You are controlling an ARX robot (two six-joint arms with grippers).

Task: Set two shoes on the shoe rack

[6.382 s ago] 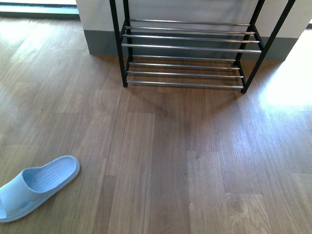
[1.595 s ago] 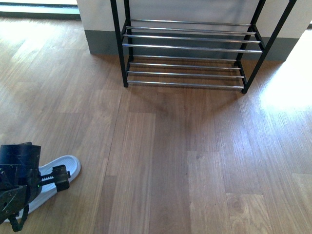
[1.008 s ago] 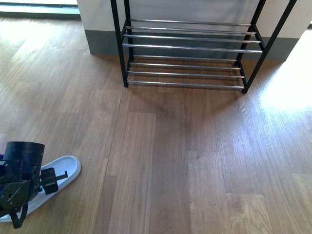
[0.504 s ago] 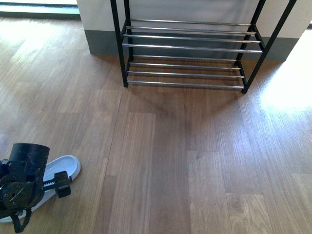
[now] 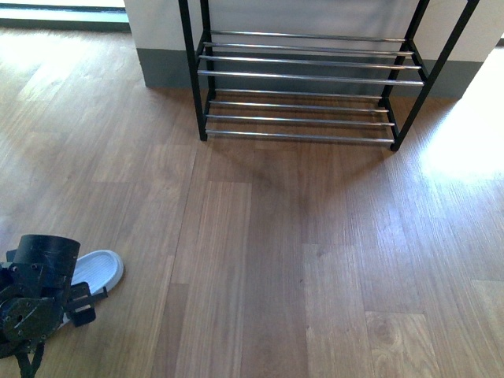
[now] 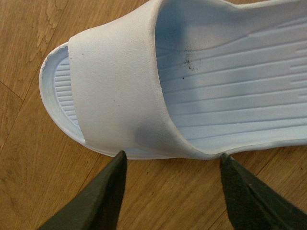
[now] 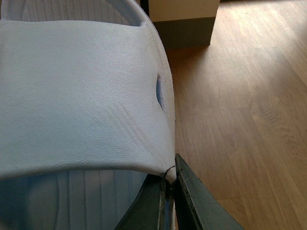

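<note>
Nearest, at 8 o'clock in the front view, the left arm hangs low over a pale blue slide sandal lying on the wooden floor; only the sandal's heel end shows past the arm. In the left wrist view, the left claw is about half open and closing, and holds nothing. Its two dark fingers end just beside the sandal's side rim, near the strap.

In the right wrist view, the right claw is closed tight on the rim of a second pale blue sandal, at the edge of its strap. This arm does not appear in the front view.

Farther off, at 12 o'clock, the shoe rack stands against the wall's grey skirting, well apart from the floor sandal. Neither chrome-rod shelf in view carries a shoe.
</note>
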